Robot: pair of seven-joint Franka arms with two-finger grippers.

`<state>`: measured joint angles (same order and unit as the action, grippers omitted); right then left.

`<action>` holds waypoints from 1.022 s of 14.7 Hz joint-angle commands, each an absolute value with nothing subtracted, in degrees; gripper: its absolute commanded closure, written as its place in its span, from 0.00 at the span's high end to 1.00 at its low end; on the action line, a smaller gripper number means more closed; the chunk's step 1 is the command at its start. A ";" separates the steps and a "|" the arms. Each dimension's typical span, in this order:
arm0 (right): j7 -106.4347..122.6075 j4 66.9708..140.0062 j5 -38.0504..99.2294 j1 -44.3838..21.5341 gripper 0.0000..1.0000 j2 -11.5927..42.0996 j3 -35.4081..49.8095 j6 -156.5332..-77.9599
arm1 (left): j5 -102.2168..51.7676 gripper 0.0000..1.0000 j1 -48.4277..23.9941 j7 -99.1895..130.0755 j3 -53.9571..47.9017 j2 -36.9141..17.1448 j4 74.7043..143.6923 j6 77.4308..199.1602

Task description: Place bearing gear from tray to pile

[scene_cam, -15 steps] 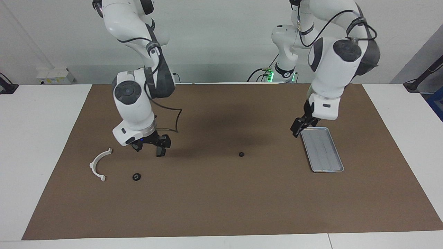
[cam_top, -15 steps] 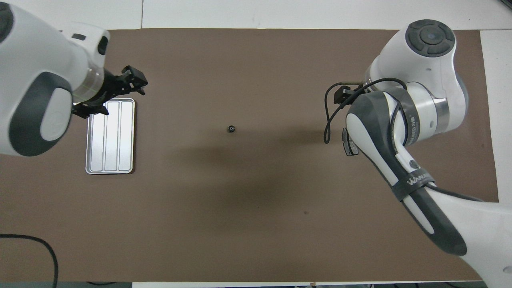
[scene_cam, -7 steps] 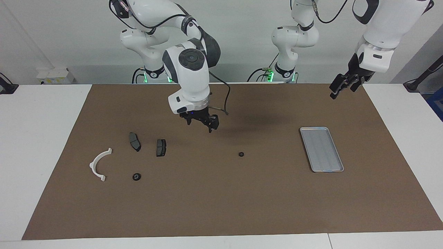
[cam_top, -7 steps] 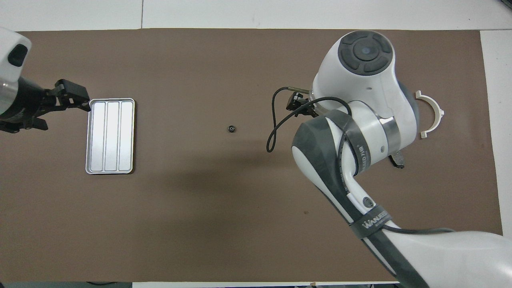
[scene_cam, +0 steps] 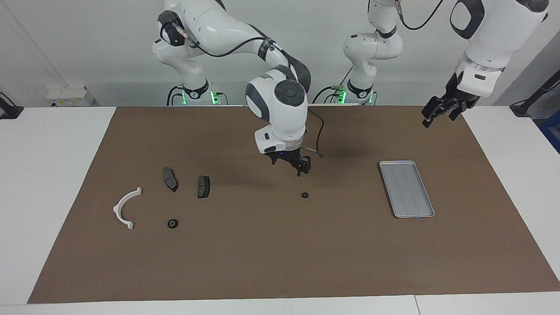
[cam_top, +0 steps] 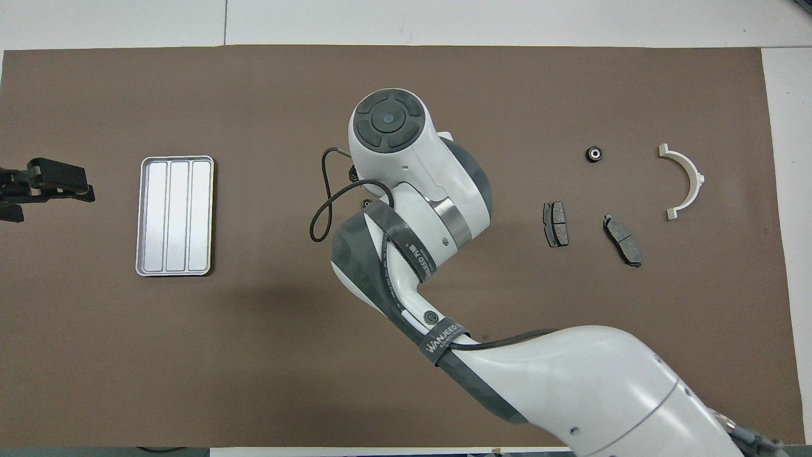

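Observation:
A small black bearing gear (scene_cam: 306,194) lies alone on the brown mat midway along the table. My right gripper (scene_cam: 289,166) hangs open and empty over the mat close beside this gear, clear of it. In the overhead view the right arm nearly hides the gear. The silver tray (scene_cam: 407,188) (cam_top: 175,216) lies toward the left arm's end, its ridged floor bare. The pile holds a white bracket (scene_cam: 125,208) (cam_top: 684,180), two dark brake pads (scene_cam: 170,179) (scene_cam: 203,186) and a second gear (scene_cam: 173,223) (cam_top: 594,153). My left gripper (scene_cam: 439,114) is open, raised over the mat's edge.
The brown mat (scene_cam: 280,262) covers most of the white table (scene_cam: 48,175). The right arm's elbow and forearm (cam_top: 412,254) stretch over the mat's middle. A loop of black cable (cam_top: 320,216) hangs off its wrist.
The right arm has swung from above the pile to the middle of the mat, over the lone gear, uncovering the brake pads. The left arm has lifted off the tray toward its end.

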<state>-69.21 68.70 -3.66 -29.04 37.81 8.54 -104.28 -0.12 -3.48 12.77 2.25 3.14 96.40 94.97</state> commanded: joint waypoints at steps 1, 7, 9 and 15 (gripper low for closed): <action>-71.28 61.17 -4.83 -30.49 1.00 44.73 8.26 -105.10 | -1.31 1.00 -2.02 11.60 1.32 -1.12 91.79 94.15; -71.89 61.44 -7.20 -32.34 1.00 47.98 8.35 -108.98 | -2.02 1.00 -2.20 12.12 1.14 0.17 93.94 93.60; -72.77 61.44 -7.65 -32.61 1.00 48.78 8.26 -109.33 | -2.02 1.00 -1.94 12.04 0.88 0.61 94.48 92.55; -73.82 61.79 -9.31 -33.05 1.00 51.15 8.35 -111.71 | -1.76 1.00 -0.97 11.34 0.88 0.97 93.69 93.16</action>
